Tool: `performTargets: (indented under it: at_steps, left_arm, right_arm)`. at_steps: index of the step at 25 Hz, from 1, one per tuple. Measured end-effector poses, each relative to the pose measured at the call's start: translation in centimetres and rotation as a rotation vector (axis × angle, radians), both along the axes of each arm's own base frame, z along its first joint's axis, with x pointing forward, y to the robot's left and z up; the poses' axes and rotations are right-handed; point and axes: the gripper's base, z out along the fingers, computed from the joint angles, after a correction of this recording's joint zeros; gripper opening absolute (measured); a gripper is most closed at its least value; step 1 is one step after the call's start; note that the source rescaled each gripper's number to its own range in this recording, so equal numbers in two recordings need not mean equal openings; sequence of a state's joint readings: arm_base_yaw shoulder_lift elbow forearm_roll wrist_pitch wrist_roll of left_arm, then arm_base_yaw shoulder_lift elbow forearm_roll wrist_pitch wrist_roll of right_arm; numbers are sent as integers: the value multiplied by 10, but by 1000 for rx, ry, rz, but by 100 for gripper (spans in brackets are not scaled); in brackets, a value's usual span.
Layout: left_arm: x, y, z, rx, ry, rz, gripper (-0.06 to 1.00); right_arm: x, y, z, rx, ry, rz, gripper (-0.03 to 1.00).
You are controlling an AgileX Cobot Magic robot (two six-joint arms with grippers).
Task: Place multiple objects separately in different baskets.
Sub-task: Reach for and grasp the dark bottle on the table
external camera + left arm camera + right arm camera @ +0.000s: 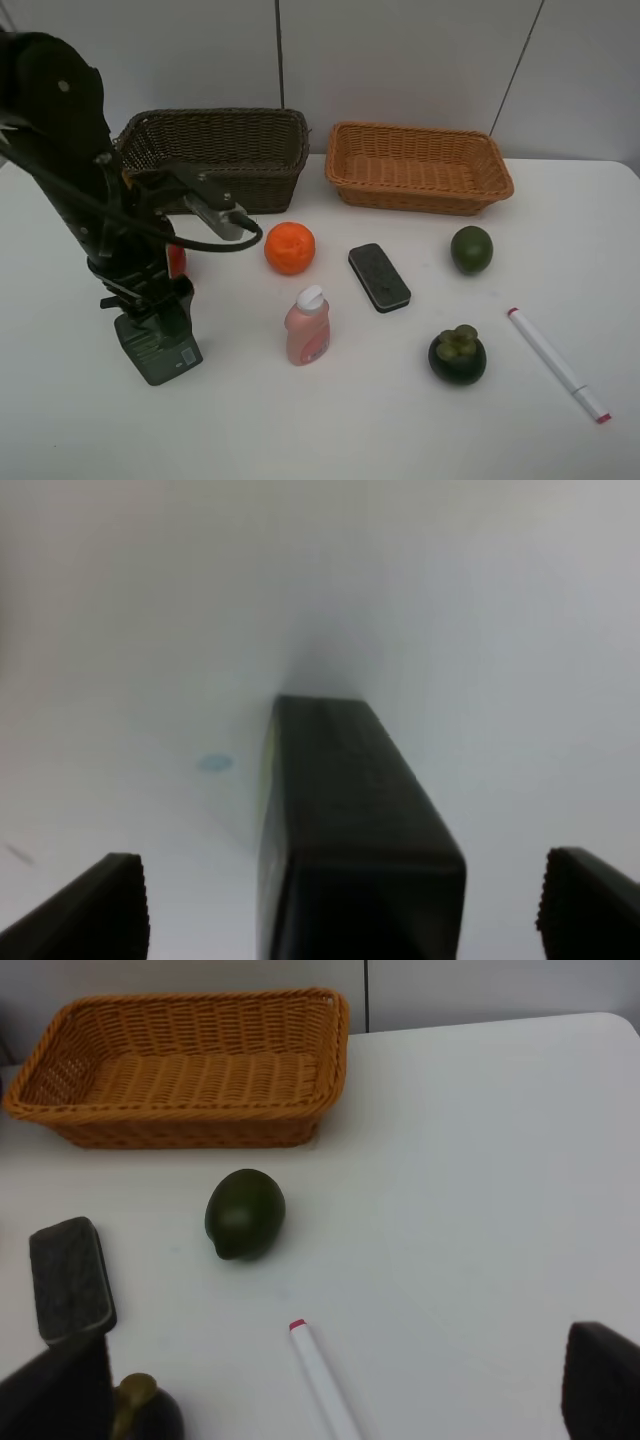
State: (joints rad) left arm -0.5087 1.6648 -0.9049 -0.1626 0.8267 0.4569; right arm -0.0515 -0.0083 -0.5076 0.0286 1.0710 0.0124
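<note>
Up high, got the left gripper low over the dark green box, left of the pink bottle; from left wrist, spread wide either side of it, gripping nothing, so probably pinch its stiff, slick flat sides; from right wrist, open and empty too on the right gripper.

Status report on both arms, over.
Left gripper open astride dark green box. Right gripper open, holding nothing. Pink white-capped bottle stands apart, not blocking.
</note>
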Motion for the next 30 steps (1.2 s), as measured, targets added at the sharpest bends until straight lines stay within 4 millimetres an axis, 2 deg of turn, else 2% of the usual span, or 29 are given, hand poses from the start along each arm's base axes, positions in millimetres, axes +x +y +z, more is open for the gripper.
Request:
performTargets:
  at_steps: [4,7,30]
  left_arm:
    - [-3,-11,-14,40,10,-56,93]
    - [0,-10,-20,77,4,-41,93]
    - [-2,-6,-20,125,26,12,93]
  right_arm:
    - [0,0,0,0,0,0,99]
    - [0,0,0,0,0,0,99]
    - [0,0,0,1,0,1,99]
